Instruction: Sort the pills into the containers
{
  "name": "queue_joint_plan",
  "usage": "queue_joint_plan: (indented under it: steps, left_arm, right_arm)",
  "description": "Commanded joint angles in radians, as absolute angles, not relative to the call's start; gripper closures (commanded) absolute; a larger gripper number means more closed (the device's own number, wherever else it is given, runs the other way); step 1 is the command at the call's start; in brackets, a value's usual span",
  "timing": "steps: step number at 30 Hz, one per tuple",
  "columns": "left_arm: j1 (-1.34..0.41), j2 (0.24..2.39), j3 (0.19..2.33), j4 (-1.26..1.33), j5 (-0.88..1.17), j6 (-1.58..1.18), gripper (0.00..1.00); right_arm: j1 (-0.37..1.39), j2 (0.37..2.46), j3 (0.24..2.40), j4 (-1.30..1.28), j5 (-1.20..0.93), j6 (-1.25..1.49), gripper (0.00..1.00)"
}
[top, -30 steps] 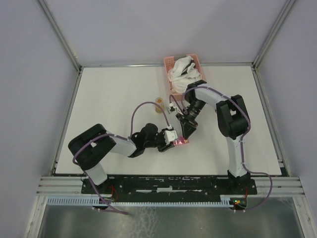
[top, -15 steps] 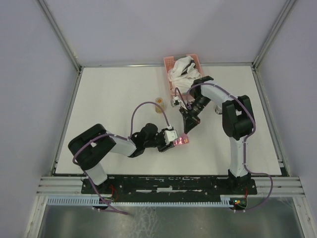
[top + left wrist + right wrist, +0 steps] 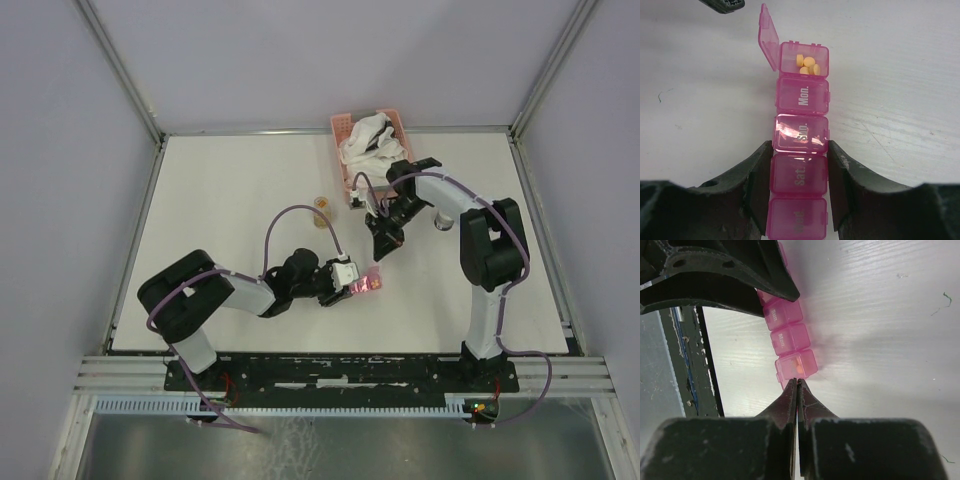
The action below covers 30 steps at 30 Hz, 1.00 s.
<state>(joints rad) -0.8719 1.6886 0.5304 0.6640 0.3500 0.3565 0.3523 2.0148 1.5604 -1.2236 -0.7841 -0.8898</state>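
Near the front middle of the bench (image 3: 220,190), pill-box strip (image 3: 799,135): you have the magenta strip lying flat, one row of square compartments, unmoved from a second ago.
Left end effector (image 3: 799,165): its fingers (image 3: 759,180) pinch the strip from both sides at the "Sat." compartment; same grip and same place as before.
End compartment: the one past "Mon." is open, with its lid (image 3: 768,37) tipped up to one side.
Pills (image 3: 807,65): four small orange tablets lie in that open compartment.
Right end effector (image 3: 797,390): you see its fingers pressed together with nothing between them.
Change, right end effector: a second ago it was right at the strip's open end; it has since drawn back toward the basket (image 3: 345,180) and now sits apart from the strip.
Change, right arm: its elbow has swung outward to the right.
Basket: pink lattice, with white cloths (image 3: 365,140) in it, at the far edge of the bench; unchanged.
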Motion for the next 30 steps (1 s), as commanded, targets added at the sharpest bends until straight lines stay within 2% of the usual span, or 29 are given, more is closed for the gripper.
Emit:
queue_joint_plan:
  steps: [1,13,30]
  left_arm:
    - [-0.869,1.687,0.539,0.646,0.379,0.335,0.89]
    - [-0.869,1.688,0.541,0.64,0.385,0.332,0.89]
    - [-0.866,1.702,0.562,0.618,0.391,0.329,0.89]
  right_arm:
    - [0.364,2.006,1.546,-1.192,-0.787,-0.88,0.99]
    - [0.402,1.958,1.466,-1.251,-0.798,-0.976,0.99]
    - [0.448,1.918,1.348,-1.029,-0.645,-0.782,0.99]
